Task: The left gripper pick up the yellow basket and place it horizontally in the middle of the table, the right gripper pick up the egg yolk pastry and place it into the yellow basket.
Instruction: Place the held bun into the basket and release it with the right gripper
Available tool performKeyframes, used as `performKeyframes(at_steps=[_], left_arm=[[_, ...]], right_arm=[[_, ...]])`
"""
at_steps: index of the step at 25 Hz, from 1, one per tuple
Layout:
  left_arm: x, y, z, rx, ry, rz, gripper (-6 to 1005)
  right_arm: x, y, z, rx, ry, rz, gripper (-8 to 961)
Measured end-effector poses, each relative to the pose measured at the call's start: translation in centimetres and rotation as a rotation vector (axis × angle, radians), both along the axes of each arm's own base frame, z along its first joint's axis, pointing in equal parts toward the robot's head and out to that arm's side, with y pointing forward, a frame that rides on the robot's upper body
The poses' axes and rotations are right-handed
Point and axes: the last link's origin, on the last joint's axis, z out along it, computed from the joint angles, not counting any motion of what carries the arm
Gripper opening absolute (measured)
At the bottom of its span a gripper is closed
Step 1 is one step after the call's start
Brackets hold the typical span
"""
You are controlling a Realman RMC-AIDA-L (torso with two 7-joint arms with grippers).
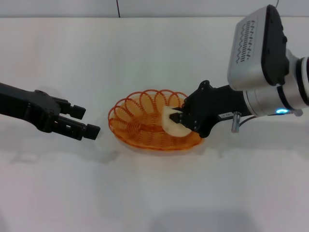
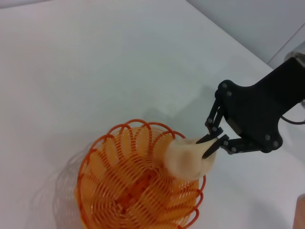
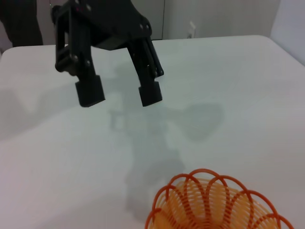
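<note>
The orange basket lies on the white table near the middle, its long side running left to right. My right gripper is shut on the egg yolk pastry and holds it over the basket's right end, just inside the rim. I cannot tell if the pastry touches the wire. The left wrist view shows the basket, the pastry and the right gripper pinching it. My left gripper is open and empty, just left of the basket and apart from it. It also shows in the right wrist view, beyond the basket.
The white table has bare surface in front of, behind and on both sides of the basket. Its far edge runs along the top of the head view.
</note>
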Motion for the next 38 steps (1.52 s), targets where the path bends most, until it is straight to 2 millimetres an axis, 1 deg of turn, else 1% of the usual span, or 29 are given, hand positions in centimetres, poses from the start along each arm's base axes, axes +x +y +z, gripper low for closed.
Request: performKeyframes(at_steps=[4,18,24,30,34,38], left_arm=[[0.0,0.0,-0.1,-0.001,-0.001,0.001,894],[0.0,0.1,-0.2,-0.004,0.014,0.003,893],[0.1,0.1,-0.2,-0.004,0.011,-0.001,894],[0.2,0.2,-0.3,-0.003,0.005,-0.008,894],[0.2,0.2,-0.2,-0.001,0.006,-0.009,893],[0.1,0.2,-0.1,0.004,0.011,-0.013,892]], right_arm=[[-0.2,0.2,-0.3,0.013,0.003,0.007,35],[-0.5,0.5,-0.4,0.018,0.002,0.014,33],[-0.5,0.7,-0.3,0.024,0.006,0.013,162],[-0.7,0.7,0.2,0.036,0.026,0.012,348],[-0.1,0.8,1.2,0.058,0.049,-0.019,538],[1.2,0.6,2.3,0.085,0.073,-0.068,720]])
